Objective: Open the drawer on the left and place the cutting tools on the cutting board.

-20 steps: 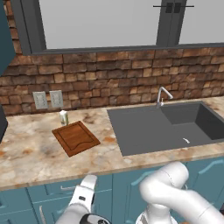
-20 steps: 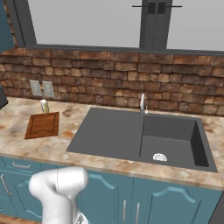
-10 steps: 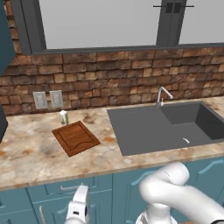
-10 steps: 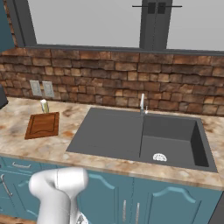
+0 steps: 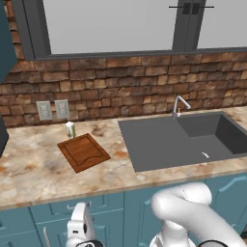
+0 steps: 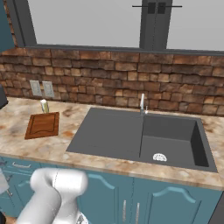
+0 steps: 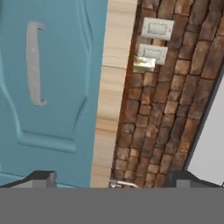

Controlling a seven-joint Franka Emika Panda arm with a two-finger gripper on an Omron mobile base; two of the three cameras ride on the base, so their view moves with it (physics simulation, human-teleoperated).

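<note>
The drawer is closed and nothing is gripped; the reach for its handle is judged to be the step in hand.

In the hand view, rolled a quarter turn, the wide shallow teal-blue drawer (image 7: 48, 83) with its panelled front is seen at the left, its short silver bar handle (image 7: 34, 63) running top to bottom. The two-finger gripper (image 7: 111, 178) is held with its dark fingertips (image 7: 41, 177) spread wide apart, empty, well short of the front. The handle lies left of the line between the tips. For a sound grasp, that line should be brought over the middle of the bar, the jaws set across it, and closure delayed until the bar sits between the pads; the pull is best kept straight out from the front.

The cutting tools are not seen on the counter; presumably inside the closed drawer.

In the left base view, the flat reddish-brown wooden cutting board (image 5: 83, 152) with its darker groove is seen bare on the mottled beige stone counter (image 5: 29, 169), above the drawer row. A small white-green carton (image 5: 70, 129) stands just beside the board's far corner, beneath two pale wall outlets (image 5: 53, 110). Further right, a dark grey sink basin (image 5: 169, 140) with a silver tap (image 5: 179, 105) is set into the counter. A red-brown brick backsplash (image 5: 120, 87) and a grey-framed window (image 5: 111, 24) are behind.
</note>
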